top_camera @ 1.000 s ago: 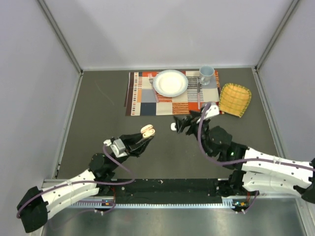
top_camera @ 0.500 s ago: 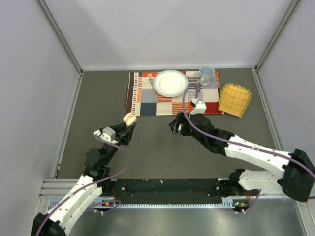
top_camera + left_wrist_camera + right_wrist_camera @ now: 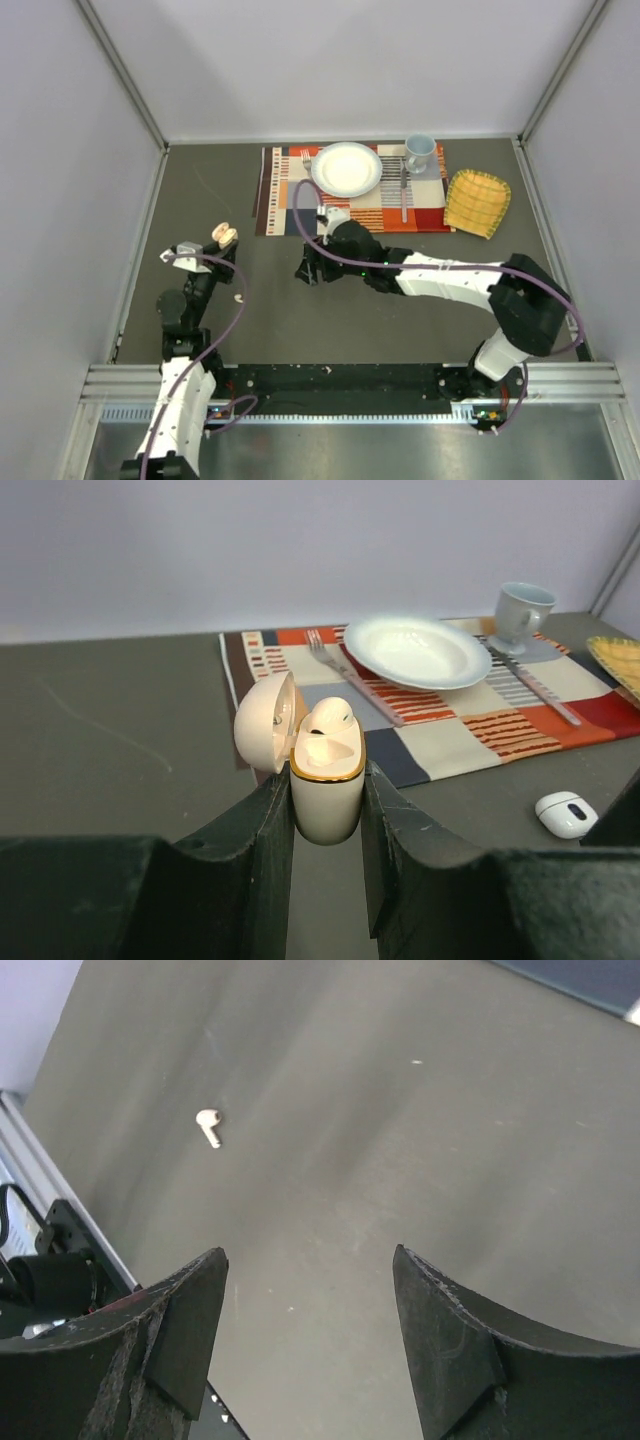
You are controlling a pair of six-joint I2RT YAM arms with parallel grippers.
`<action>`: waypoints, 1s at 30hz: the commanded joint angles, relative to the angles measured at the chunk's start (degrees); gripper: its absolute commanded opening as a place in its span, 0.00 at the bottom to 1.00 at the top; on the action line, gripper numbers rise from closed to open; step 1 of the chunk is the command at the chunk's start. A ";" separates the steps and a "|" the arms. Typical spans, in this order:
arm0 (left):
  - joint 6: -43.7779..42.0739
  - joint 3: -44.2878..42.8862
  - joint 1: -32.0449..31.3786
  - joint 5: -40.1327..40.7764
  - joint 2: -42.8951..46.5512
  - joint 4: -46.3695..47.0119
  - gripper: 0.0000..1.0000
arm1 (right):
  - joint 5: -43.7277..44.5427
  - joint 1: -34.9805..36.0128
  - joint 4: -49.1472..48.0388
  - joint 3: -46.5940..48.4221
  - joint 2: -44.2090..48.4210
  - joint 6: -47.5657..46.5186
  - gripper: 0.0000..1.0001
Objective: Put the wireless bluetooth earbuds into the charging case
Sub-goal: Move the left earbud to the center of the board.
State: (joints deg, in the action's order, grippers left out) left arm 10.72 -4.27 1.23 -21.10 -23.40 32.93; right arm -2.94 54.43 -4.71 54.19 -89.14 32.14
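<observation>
Left wrist view: the left claw [image 3: 326, 782] is pinched on the charging case [image 3: 327, 805], its two matte black fingers [image 3: 268, 820] pressing the case's sides. The case is a small rounded shell of glossy pale pinkish-beige plastic with a thin gold band around its mouth. Its domed lid [image 3: 262, 720] is swung open to the left. One seated earbud [image 3: 328, 720] of the same pale glossy plastic sits in the case, its rounded head standing above the gold rim.

Behind it a woven placemat [image 3: 450, 735] of orange, red, cream, grey and dark blocks lies on the dull grey-brown desk [image 3: 110, 740], which has faint scratches. On the mat are a shallow white plate [image 3: 415, 650], a metal fork [image 3: 350, 675] to its left, a metal knife [image 3: 535, 685] to its right and a pale blue-grey cup [image 3: 522, 610]. A small white oval object [image 3: 565, 813] with a dark oval spot lies on the desk near the mat; what it is I cannot tell.

Right wrist view: the right claw [image 3: 308, 1255] is spread, with bare desk between its rough black fingers. A loose earbud [image 3: 209, 1126], tiny, pale and stemmed, lies on the desk well beyond them.

From above, that loose earbud [image 3: 238, 297] lies just beside the left arm, between the two claws. A yellow checked cloth [image 3: 477, 202] lies crumpled to the right of the mat.
</observation>
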 commanded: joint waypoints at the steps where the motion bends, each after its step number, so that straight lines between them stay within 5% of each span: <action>1: 6.23 -2.23 8.95 -7.90 -1.48 3.03 0.00 | -3.04 4.18 -6.19 6.71 -6.72 -5.15 0.66; 9: 10.81 -1.79 22.49 -4.22 0.55 -1.98 0.00 | -3.04 8.58 -8.82 15.92 -18.16 -9.55 0.60; 21: 8.18 -9.96 23.46 0.27 3.62 -16.13 0.00 | 0.92 11.48 -5.83 34.65 -35.30 -15.00 0.58; 30: 3.70 -13.83 23.46 2.29 5.55 -25.10 0.00 | -1.02 12.01 -7.42 38.26 -40.32 -15.53 0.56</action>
State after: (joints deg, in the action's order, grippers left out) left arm 16.93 -15.38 24.29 -20.53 -19.18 11.40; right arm -3.16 65.43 -9.72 88.25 -127.66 17.89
